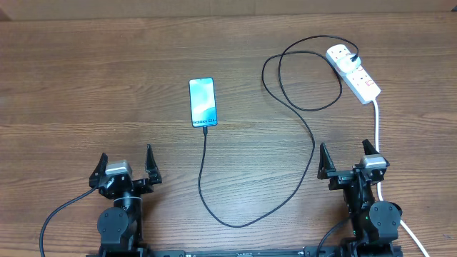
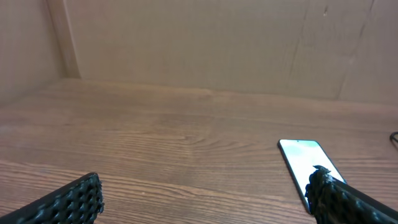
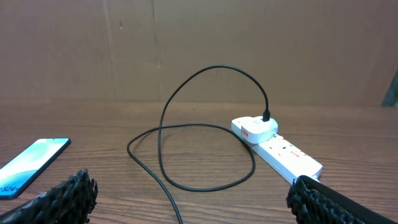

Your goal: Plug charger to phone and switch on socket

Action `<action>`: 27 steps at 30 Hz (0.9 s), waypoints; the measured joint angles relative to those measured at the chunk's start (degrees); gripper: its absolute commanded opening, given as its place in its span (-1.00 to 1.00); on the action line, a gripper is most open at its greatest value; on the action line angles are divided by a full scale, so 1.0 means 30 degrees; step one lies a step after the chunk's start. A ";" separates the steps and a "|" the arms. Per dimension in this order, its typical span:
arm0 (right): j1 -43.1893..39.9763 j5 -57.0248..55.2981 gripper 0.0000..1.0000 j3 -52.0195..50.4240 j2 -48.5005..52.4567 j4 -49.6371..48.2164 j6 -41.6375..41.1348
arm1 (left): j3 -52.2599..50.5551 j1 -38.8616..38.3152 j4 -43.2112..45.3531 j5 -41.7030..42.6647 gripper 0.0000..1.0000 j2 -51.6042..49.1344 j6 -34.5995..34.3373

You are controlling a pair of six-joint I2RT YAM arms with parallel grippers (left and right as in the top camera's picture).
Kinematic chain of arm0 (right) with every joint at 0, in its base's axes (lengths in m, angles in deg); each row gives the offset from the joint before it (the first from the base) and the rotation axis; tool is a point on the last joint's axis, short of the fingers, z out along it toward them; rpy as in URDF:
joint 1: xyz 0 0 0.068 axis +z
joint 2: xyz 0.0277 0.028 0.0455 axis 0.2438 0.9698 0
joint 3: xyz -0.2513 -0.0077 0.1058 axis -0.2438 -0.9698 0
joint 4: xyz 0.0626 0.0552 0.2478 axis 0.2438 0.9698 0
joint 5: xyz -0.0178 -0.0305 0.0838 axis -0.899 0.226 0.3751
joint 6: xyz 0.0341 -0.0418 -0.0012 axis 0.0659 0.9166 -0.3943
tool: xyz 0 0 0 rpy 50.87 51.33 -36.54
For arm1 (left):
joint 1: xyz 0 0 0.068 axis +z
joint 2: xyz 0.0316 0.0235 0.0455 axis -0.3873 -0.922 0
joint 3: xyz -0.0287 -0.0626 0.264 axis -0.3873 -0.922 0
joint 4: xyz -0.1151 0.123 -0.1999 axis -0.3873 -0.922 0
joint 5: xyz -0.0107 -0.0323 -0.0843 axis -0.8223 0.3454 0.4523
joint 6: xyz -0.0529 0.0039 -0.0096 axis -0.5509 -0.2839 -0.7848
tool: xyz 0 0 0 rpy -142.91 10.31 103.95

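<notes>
The phone [image 1: 203,102] lies flat on the wooden table with its blue-teal screen up; it also shows in the left wrist view [image 2: 303,160] and the right wrist view [image 3: 31,158]. The black charger cable [image 1: 235,223] runs from the phone's near end in a long loop to a white plug [image 1: 341,57] seated in the socket strip [image 1: 360,80], seen too in the right wrist view [image 3: 289,158]. My left gripper [image 1: 126,170] is open and empty, near and left of the phone. My right gripper [image 1: 350,160] is open and empty, near the strip's white cord.
The strip's white cord [image 1: 377,128] runs down past my right arm to the front edge. A cardboard wall [image 2: 199,43] stands behind the table.
</notes>
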State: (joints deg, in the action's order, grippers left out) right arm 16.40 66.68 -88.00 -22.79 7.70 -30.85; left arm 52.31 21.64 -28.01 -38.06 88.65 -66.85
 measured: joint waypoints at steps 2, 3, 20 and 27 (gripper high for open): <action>0.0000 0.0000 1.00 0.0000 0.0000 -0.0015 0.0000 | 0.0000 0.0000 -0.0007 0.0000 0.99 0.0000 0.0146; 0.0007 0.0007 1.00 0.0000 0.0000 -0.0007 0.0000 | 0.0000 0.0000 -0.0007 0.0000 0.99 0.0000 0.0153; 0.0000 0.0007 1.00 0.0000 0.0000 0.0000 0.0000 | 0.0000 0.0000 -0.0022 0.0007 0.99 0.0000 0.0721; 0.0000 0.0007 1.00 0.0000 0.0000 -0.0007 0.0000 | 0.0000 0.0000 -0.0022 0.0007 0.99 0.0000 0.0721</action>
State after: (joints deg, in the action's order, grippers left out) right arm 16.40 66.70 -88.00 -22.79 7.68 -30.85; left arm 52.31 21.64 -28.08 -38.04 88.65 -64.69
